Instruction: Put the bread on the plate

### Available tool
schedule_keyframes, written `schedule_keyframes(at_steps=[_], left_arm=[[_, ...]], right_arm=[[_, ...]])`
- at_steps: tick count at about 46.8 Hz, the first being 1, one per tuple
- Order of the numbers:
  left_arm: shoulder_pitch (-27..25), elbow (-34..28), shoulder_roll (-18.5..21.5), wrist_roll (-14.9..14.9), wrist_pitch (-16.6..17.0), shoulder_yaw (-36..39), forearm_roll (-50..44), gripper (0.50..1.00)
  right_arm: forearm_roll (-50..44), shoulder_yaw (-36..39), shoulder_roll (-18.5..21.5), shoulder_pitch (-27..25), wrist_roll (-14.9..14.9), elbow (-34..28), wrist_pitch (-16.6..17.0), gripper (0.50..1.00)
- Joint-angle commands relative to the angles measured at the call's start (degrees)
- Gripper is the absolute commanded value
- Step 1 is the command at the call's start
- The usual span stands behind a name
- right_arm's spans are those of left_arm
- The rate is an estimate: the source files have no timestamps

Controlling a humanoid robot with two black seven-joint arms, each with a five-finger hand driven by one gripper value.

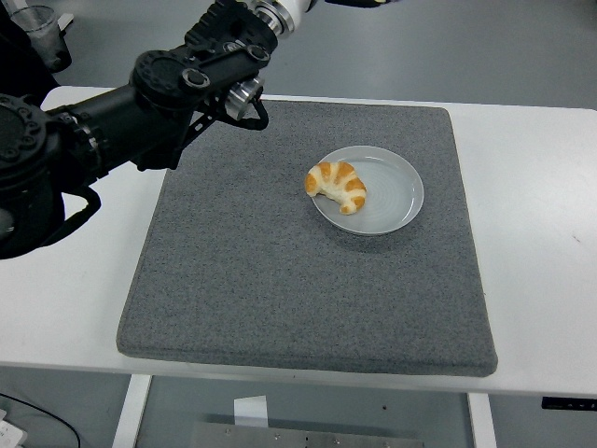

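A golden croissant (338, 185) lies on the left part of a pale round plate (394, 198), its end reaching the plate's left rim. The plate stands on the right half of the grey mat (280, 289). My left arm (140, 103) comes in from the left and rises toward the top edge. Only the white base and part of a dark finger of the left hand (291, 9) show there, far above and left of the plate and apart from the bread; the rest is cut off by the picture's edge. The right arm is not in view.
The grey mat covers most of the white table (541, 233). A clear plastic cup (39, 30) stands at the far left corner, next to something dark at the picture's edge.
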Motion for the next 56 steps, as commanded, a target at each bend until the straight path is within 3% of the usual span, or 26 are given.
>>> schedule_keyframes(at_steps=[1, 14, 30, 41, 56], left_arm=[[0.8, 0.0, 1.4, 0.4, -0.5, -2.3, -3.2, 1.000], [8.3, 0.1, 6.3, 4.1, -0.7, -20.7, -5.3, 1.000], [18.8, 6.0, 4.4, 4.3, -0.9, -40.0, -5.9, 1.000], [24.3, 6.1, 1.6, 4.2, -1.9, -44.2, -8.0, 1.000], [25.4, 8.1, -2.1, 3.8, -6.4, -50.2, -11.0, 1.000]], right_arm=[[0.0, 0.0, 0.0, 0.0, 0.0, 0.0, 0.0, 0.932], [0.0, 0.0, 0.0, 0.0, 0.0, 0.0, 0.0, 0.932], [0.0, 0.0, 0.0, 0.0, 0.0, 0.0, 0.0, 0.932], [0.0, 0.4, 0.0, 0.3, 0.0, 0.6, 0.7, 0.932], [-0.1, 0.1, 0.0, 0.3, 0.0, 0.6, 0.7, 0.932]])
